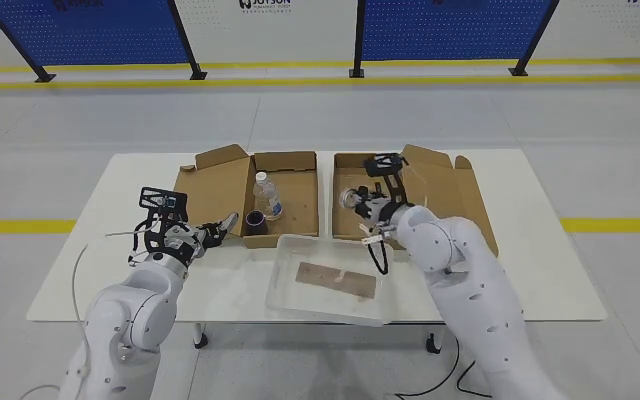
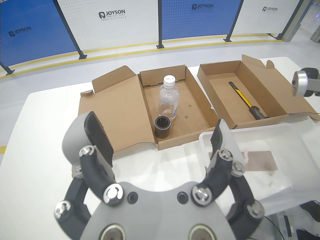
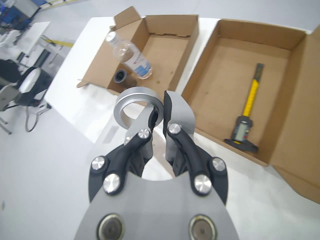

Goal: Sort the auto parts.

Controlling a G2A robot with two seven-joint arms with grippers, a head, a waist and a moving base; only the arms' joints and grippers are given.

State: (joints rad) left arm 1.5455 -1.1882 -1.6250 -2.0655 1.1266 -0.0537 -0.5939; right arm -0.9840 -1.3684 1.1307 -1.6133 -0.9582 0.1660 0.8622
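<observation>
- Right jaws clamp metal ring, not boxed yet.
- Left jaws released, empty.
- Black sleeve, caliper already boxed; ring looks like the last part.

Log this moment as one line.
left tool: open, empty | right tool: shut on ring, aloft | left box: bottle, sleeve | right box: caliper | tray: card
</observation>
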